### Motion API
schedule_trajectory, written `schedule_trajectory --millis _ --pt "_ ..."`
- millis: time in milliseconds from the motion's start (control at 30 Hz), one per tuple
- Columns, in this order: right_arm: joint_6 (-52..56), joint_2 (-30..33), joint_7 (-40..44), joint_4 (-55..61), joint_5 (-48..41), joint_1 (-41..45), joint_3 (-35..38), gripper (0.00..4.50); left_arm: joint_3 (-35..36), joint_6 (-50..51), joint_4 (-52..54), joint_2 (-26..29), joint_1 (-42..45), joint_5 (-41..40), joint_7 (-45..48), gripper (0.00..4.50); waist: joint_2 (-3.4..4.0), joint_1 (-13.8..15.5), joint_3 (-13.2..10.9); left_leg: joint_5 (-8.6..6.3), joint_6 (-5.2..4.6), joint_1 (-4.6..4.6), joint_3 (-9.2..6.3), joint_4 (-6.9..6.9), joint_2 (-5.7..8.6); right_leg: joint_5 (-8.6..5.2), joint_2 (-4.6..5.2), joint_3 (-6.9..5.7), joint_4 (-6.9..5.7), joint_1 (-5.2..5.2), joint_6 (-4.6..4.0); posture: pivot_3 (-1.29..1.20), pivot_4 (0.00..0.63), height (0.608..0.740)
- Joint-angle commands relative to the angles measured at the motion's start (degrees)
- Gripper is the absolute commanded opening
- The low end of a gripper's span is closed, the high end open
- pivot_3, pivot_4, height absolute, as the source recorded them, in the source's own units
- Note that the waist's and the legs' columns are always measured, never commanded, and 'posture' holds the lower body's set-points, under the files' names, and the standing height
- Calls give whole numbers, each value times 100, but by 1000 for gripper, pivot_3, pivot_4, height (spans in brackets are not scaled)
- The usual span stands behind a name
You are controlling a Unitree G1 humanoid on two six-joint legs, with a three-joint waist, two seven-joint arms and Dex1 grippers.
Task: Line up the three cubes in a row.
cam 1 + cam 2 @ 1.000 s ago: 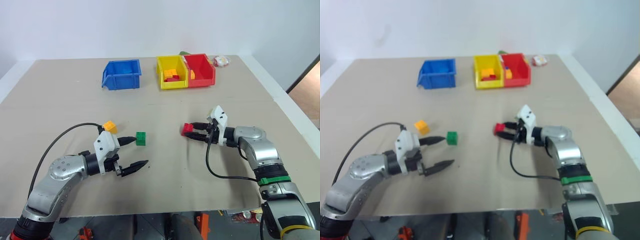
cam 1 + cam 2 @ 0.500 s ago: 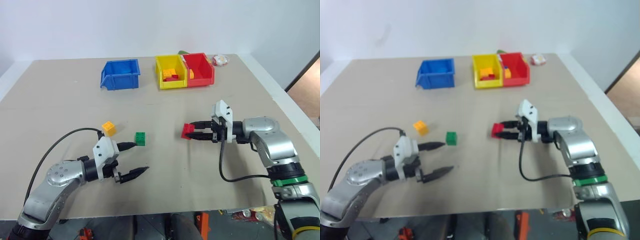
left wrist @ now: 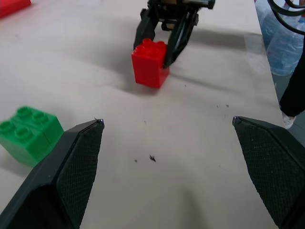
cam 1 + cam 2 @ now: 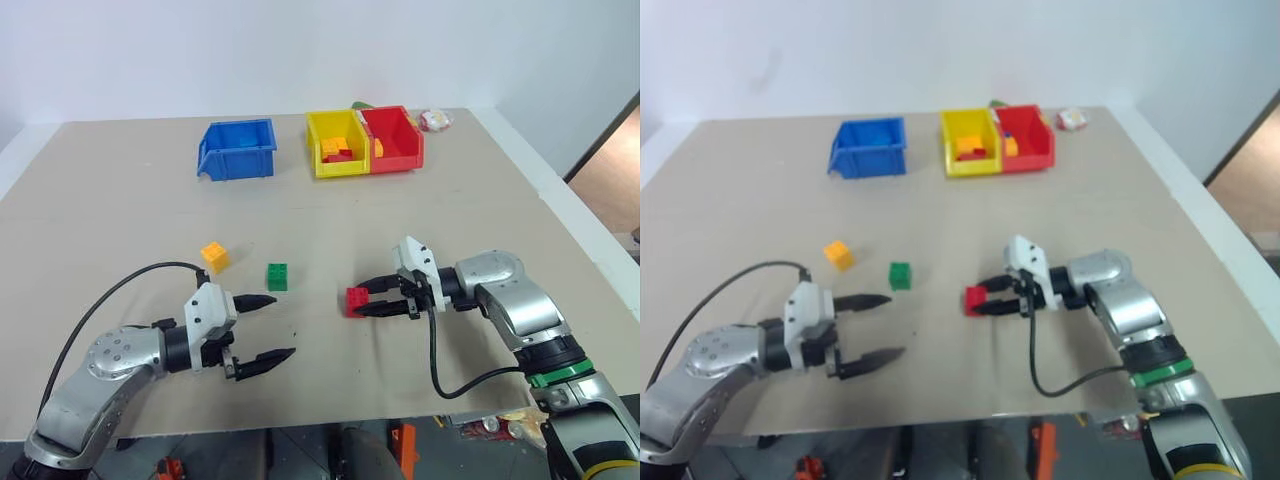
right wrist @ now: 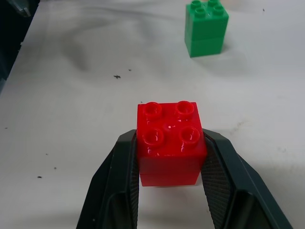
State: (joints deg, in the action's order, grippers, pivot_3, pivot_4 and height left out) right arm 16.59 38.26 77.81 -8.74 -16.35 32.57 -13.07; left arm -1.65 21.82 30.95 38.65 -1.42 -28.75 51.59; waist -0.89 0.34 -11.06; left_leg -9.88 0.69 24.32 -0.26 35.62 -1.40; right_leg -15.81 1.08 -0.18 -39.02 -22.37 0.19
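My right gripper [image 4: 368,301] is shut on the red cube [image 4: 355,300], one finger on each side, studs up, low over the table near its middle. I cannot tell whether the cube touches the surface. To its left the green cube [image 4: 277,277] stands alone on the table, and the yellow-orange cube [image 4: 214,256] lies further left and slightly farther back. Nearer the table's front edge, my left gripper [image 4: 284,325] is wide open and empty, pointing toward the red cube [image 3: 150,64], with the green cube [image 3: 28,133] just beyond one finger.
A blue bin [image 4: 238,150], a yellow bin [image 4: 320,155] and a red bin [image 4: 405,152] stand in a row at the back, the last two holding loose bricks. A small white and red object [image 4: 437,121] lies at the far right corner.
My right gripper has carried the red cube leftward and nearer, closer to the green cube. My left gripper has drawn back a little from the green cube, still open.
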Motion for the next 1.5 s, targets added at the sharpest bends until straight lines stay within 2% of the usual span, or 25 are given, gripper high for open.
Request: schedule_trajectory --millis 33,333,400,433,600,633,800,933,1067,1300,1500 --pt "-408 50 242 -231 63 144 93 1222 183 -53 197 80 -64 -37 -13 4500 0 0 0 0 0 0 0 0 0 0 -1 1 0 0 0 0 150 740" --pt "-756 -23 455 -532 179 251 50 1222 176 -83 209 78 -109 -25 -50 4500 0 0 0 0 0 -2 4 2 -7 5 -5 3 0 -1 1 0 150 740" --pt "-870 -63 436 -571 185 271 88 2243 176 -81 211 77 -132 -27 -58 4500 0 0 0 0 0 -2 5 2 -8 5 -6 4 0 -1 0 0 150 740" --pt "-905 -57 450 -584 194 278 93 2467 181 -87 210 81 -143 -27 -58 4500 0 0 0 0 0 -1 6 2 -9 5 -6 5 0 -2 0 0 150 740" --pt "-806 53 514 -444 76 276 224 4249 229 -24 120 75 -106 -25 -180 4500 0 1 0 0 0 -1 6 1 -11 6 -9 6 0 -3 0 0 150 740" --pt "-812 86 507 -376 40 265 280 4470 241 -15 84 61 -73 -4 -236 4500 0 1 0 0 0 -1 6 1 -11 6 -9 6 0 -3 -1 0 150 740" --pt "-475 218 334 271 -299 81 607 4470 406 146 -46 -118 118 12 -712 4500 0 4 0 0 0 -1 5 3 -12 8 -9 7 0 -3 0 0 150 740" --pt "438 287 -42 1352 -933 -183 977 4470 474 127 -181 -493 229 321 -1442 4500 0 3 0 0 0 0 4 2 -12 8 -9 7 0 -2 3 0 150 740" --pt "785 265 -486 2149 -1180 -452 1157 4470 210 119 -53 -838 141 748 -1986 4500 -2 5 0 -1 1 0 5 1 -13 9 -10 13 0 -4 5 0 150 740" --pt "672 291 -996 2523 -1032 -740 1210 4470 -179 405 33 -1550 93 1229 -2875 4500 -6 8 0 -1 1 0 16 15 -12 20 -9 24 0 -2 18 0 150 740" --pt "679 236 -1178 2597 -1161 -728 1252 4470 -317 581 -70 -1839 271 1412 -3151 4500 -8 6 -1 0 1 -1 25 24 -13 30 -20 31 0 -3 19 0 150 740"
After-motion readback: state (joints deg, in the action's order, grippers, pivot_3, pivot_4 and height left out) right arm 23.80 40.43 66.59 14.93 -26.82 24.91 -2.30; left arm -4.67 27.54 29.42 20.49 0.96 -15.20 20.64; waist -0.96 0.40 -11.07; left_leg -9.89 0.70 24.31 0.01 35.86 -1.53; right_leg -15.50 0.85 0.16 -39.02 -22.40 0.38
